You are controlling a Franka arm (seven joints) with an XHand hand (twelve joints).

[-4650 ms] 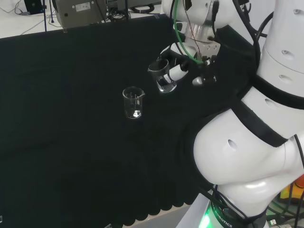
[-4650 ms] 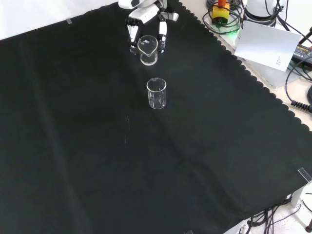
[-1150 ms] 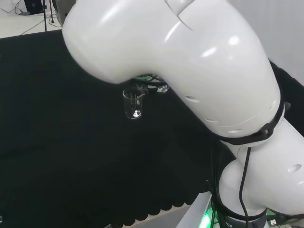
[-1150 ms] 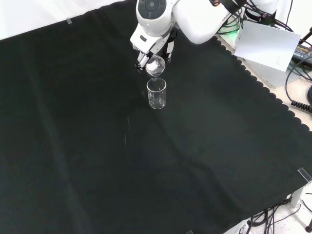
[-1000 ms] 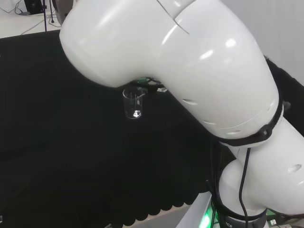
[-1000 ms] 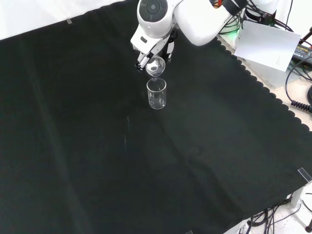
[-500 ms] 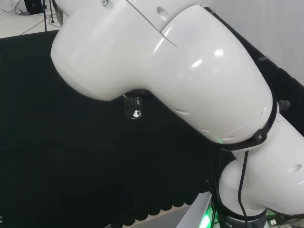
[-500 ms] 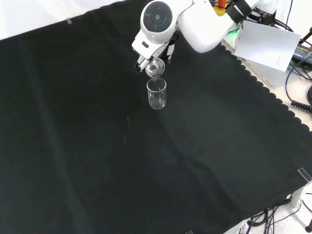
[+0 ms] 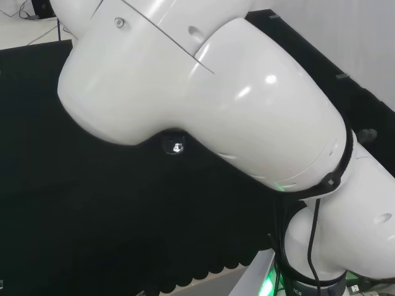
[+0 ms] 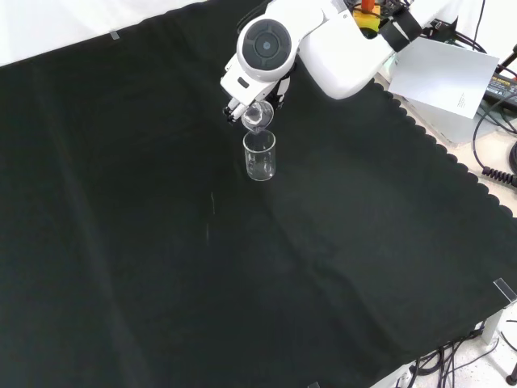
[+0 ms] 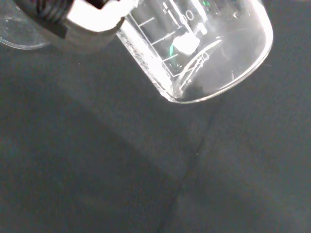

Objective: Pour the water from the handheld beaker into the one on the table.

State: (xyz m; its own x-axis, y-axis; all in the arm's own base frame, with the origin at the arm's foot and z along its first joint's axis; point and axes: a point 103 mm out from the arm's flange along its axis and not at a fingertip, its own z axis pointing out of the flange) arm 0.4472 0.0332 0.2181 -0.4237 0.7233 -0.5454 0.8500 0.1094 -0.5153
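Observation:
In the front view the hand (image 10: 235, 100) reaches out from under the arm's white link (image 10: 266, 44) and is shut on a small clear beaker (image 10: 257, 117). That held beaker is tipped steeply, with its mouth just above the rim of the clear table beaker (image 10: 259, 155), which stands upright on the black cloth. In the wrist view the held beaker (image 11: 194, 43) lies tilted, and a finger (image 11: 85, 22) rests against its wall. In the head view the table beaker's base (image 9: 174, 146) peeks out below the arm's big link (image 9: 203, 92). I cannot make out any water.
In the front view a white sheet (image 10: 444, 74) and cables lie off the cloth's scalloped right edge (image 10: 420, 133). Bare black cloth (image 10: 242, 283) stretches in front of and to the left of the table beaker.
The held beaker went from upright behind the table beaker to tipped over its mouth. In the last second the arm's link swung lower, hiding most of the table beaker in the head view.

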